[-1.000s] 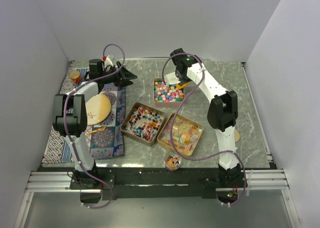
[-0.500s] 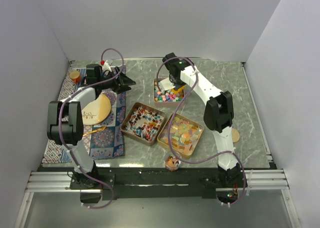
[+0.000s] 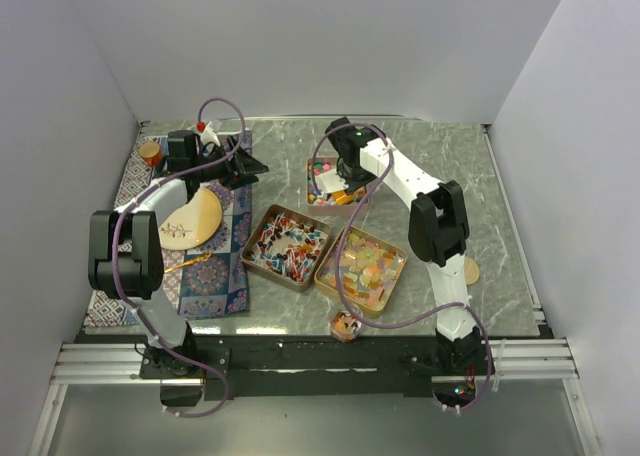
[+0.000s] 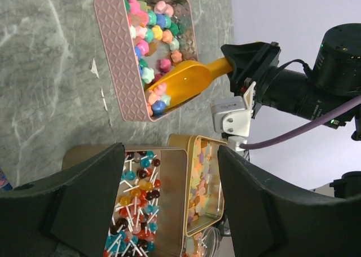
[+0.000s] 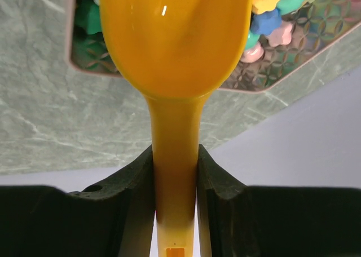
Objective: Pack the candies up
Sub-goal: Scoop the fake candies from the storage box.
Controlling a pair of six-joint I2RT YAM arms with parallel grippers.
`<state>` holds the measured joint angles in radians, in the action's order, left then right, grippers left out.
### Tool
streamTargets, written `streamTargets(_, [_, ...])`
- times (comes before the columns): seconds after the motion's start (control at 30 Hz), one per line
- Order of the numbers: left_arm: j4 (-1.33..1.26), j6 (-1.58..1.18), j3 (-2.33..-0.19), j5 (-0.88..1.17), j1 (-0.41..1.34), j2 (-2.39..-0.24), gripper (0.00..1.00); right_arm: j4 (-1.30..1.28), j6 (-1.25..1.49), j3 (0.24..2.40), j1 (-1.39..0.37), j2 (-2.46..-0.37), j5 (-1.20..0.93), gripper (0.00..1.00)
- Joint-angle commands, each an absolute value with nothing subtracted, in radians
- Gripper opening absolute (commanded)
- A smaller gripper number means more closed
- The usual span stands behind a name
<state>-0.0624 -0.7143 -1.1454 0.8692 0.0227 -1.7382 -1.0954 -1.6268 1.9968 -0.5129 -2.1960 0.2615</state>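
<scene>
1. Right claw (image 3: 343,181), seen from above, now hangs over the pink tin (image 3: 310,181) of round multicolour candies (image 3: 322,171) at the far middle of the table (image 3: 450,156). A second ago it stood at the tin's far right corner, with the whole tin on show. It has swung left and dipped, so I judge that a scooping stroke is under way. The left claw (image 3: 255,163) points toward that tin from the far edge of the patterned mat (image 3: 215,266). Its spot has hardly changed, though its arm's elbow has drawn back toward the left wall. The lollipops and the yellow-orange squares (image 3: 362,266) lie in their own two tins nearer the arms, with no claw near them.

2. From the left wrist, the left claw (image 4: 169,172) stands wide and holds nothing. Beyond it the orange scoop (image 4: 180,83) lies tilted inside the pink tin (image 4: 119,48). Its tip is pushed among the candies (image 4: 158,26) close to the tin's wall, with a few pieces at its lip. The right claw (image 4: 248,62) carries it by the handle.

3. From the right wrist, the right claw (image 5: 175,178) is narrowed tight on the scoop's (image 5: 175,37) handle, and both fingers (image 5: 135,206) touch it. Only the back of the bowl shows, over the tin (image 5: 271,65), so this view does not tell how much it has gathered. I judge that this stroke has packed no candy yet and that lifting the load out level comes next.
</scene>
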Motion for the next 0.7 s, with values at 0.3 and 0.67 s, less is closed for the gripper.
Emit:
streamTargets(0.3, [-0.054,-0.669,-1.137,0.853,0.018,-1.713,0.73,-1.158,-1.631,2.155,-0.497,-2.345,0.144,0.0])
streamTargets(0.67, [-0.028,-0.635,-1.149,0.845,0.018,-1.724,0.74,-1.238,-1.618,2.318,-0.468,-2.456,0.003,0.0])
